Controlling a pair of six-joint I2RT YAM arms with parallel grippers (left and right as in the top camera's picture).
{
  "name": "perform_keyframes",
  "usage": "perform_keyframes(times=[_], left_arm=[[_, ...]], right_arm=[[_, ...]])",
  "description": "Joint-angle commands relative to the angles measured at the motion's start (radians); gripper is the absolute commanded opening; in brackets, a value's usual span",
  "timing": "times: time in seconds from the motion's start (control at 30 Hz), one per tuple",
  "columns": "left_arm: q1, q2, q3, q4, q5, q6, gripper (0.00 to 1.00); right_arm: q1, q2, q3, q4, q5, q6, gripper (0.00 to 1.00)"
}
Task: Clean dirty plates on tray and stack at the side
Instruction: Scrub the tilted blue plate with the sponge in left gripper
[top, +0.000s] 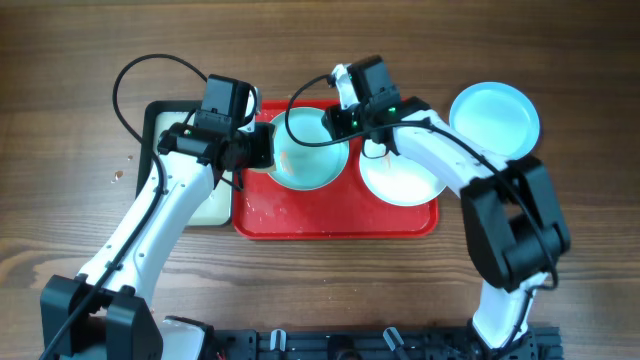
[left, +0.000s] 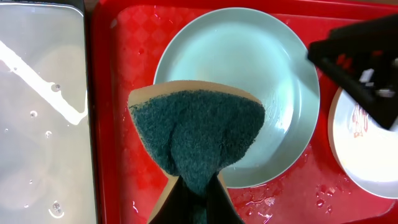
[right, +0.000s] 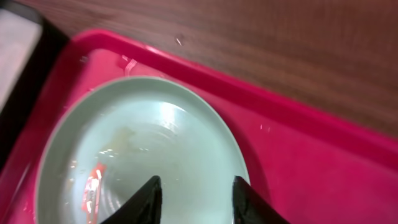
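The left gripper (left: 193, 198) is clenched on a sponge (left: 196, 130). Its jaws are almost wholly buried behind the folded pad, so only two dark wedges show at the bottom edge of the left wrist view. The sponge shows a dark green scouring face with a tan edge and covers the near left part of a turquoise plate (left: 249, 56). Whether it presses on the plate or hangs just above it cannot be told.

The right gripper (right: 196, 198) is released: its two dark fingertips stand apart with nothing between them, above the same plate. The rest of each finger is cut off by the frame's lower edge. From the left wrist it is only a blurred black block at the right edge.

The turquoise plate lies wet in the left half of the red tray (top: 335, 222). An orange-red smear shows low in the right wrist view, too blurred to call stain or reflection. The white plate (top: 405, 180) lies just beside it in the tray's right half, partly under the right arm. The red marks on it cannot be read as either writing or dirt. The second turquoise plate (top: 495, 118) lies off the tray on the table (top: 560, 300), near the tray's far right corner. The black-rimmed tray (top: 152, 125) sits against the red tray's left side, largely hidden under the left arm, its pale inside streaked with water.
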Motion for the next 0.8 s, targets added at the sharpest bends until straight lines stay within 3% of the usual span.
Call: perform_keyframes(times=[0.0,0.17,0.27,0.47,0.53,0.6,0.77], left_arm=[[-0.006,0.005,-0.001,0.003,0.012,-0.013,0.04],[-0.006,0.005,-0.001,0.003,0.012,-0.013,0.04],[-0.006,0.005,-0.001,0.002,0.012,-0.013,0.04],[-0.006,0.005,-0.001,0.002,0.012,-0.013,0.04],[-0.006,0.005,-0.001,0.002,0.012,-0.013,0.04],[-0.006,0.005,-0.001,0.003,0.012,-0.013,0.04],[-0.006,0.005,-0.001,0.003,0.012,-0.013,0.04]], right_arm=[[0.001,0.003,-0.001,0.002,0.025,-0.105,0.39],[0.001,0.082,-0.001,0.021,0.043,-0.128,0.37],[0.001,0.106,-0.001,0.030,0.044,-0.127,0.28],[0.001,0.110,-0.003,0.033,0.075,-0.128,0.21],[0.000,0.110,-0.007,0.041,0.081,-0.126,0.24],[0.001,0.105,-0.006,0.066,0.026,-0.126,0.32],[0.000,0.041,-0.005,0.088,-0.014,-0.126,0.34]])
